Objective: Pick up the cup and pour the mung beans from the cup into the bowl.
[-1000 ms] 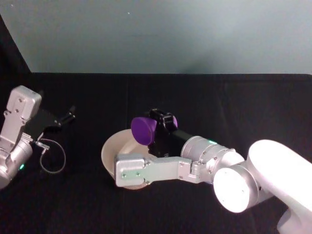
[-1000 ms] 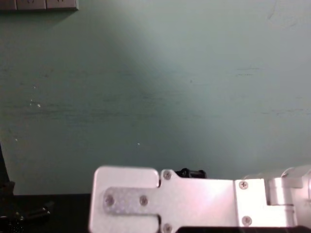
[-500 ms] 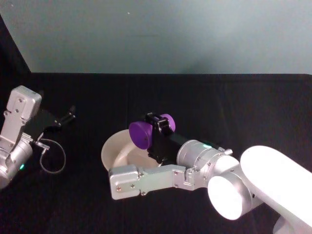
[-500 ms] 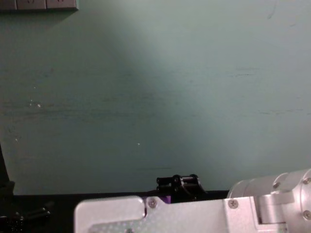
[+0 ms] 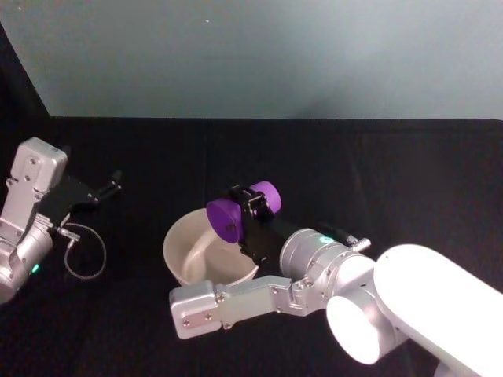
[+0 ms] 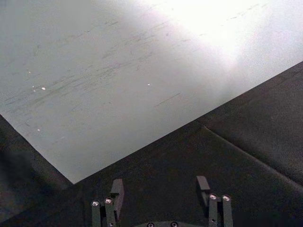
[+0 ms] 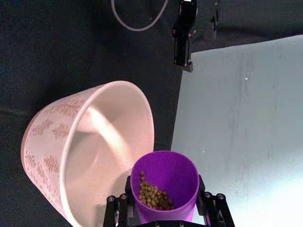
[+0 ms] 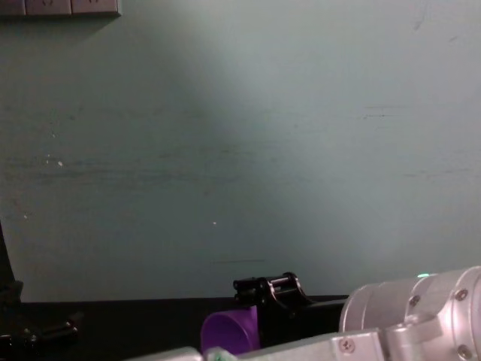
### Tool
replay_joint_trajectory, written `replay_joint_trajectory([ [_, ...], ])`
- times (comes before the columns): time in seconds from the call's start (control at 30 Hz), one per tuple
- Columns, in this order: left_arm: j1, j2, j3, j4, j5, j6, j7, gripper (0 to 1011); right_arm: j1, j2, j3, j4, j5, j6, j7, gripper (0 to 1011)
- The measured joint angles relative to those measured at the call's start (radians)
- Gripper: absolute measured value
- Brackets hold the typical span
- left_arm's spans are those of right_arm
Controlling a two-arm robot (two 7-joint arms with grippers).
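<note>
Right end effector (image 5: 255, 204), closed on the cup (image 7: 164, 175), should tip slowly over the bowl (image 7: 142, 101); left end effector (image 6: 160, 182) waits open by the counter's left edge.

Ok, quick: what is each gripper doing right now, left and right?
Left gripper: open, holding nothing.
Right gripper: shut on the purple cup, tipped toward the bowl, mung beans inside the cup.

Silver-white screwed arm links (image 5: 236, 302), green indicator lights (image 5: 324, 239)
</note>
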Motion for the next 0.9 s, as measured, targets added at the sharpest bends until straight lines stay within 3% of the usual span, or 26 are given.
replay_joint_trajectory([
  [0.53,0.0,0.0,0.0,0.0,0.0,0.0,0.0,1000,0.011,-0.005,-0.039,-0.011,-0.14,-0.014,0.046,723],
  [0.9,0.0,0.0,0.0,0.0,0.0,0.0,0.0,1000,0.008,-0.015,-0.038,-0.007,-0.19,-0.031,0.062,723],
])
